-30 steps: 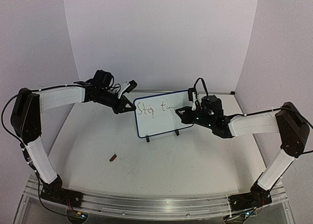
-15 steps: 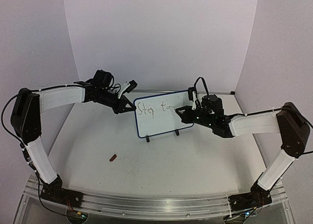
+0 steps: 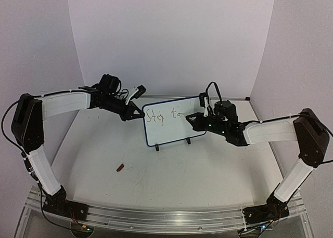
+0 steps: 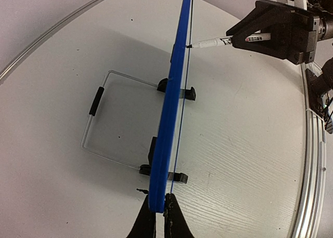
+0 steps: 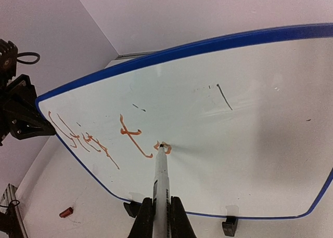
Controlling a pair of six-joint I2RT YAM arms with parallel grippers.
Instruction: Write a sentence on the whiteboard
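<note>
The whiteboard (image 3: 171, 124) stands upright on two black feet at mid-table; its frame looks blue. My left gripper (image 3: 136, 113) is shut on the board's left edge (image 4: 165, 144), which sits pinched between the jaws of that gripper (image 4: 158, 202). My right gripper (image 3: 193, 119) (image 5: 161, 201) is shut on a white marker (image 5: 162, 175), also seen as the marker (image 4: 218, 41) from the left wrist. Its tip touches the board face (image 5: 244, 144). The sentence (image 5: 99, 136) is orange-brown cursive reading roughly "Step to", and the tip rests at the small loop after the "t".
A small reddish-brown cap (image 3: 120, 168) lies on the table left of centre, also visible as the cap (image 5: 65, 212). A thin wire stand (image 4: 96, 100) props the board from behind. An aluminium rail (image 3: 156, 217) runs along the near edge. Walls close in at the back and sides.
The right gripper has shifted slightly with the marker against the board, and a small loop has appeared after the "t". The left arm and the board have not moved.
</note>
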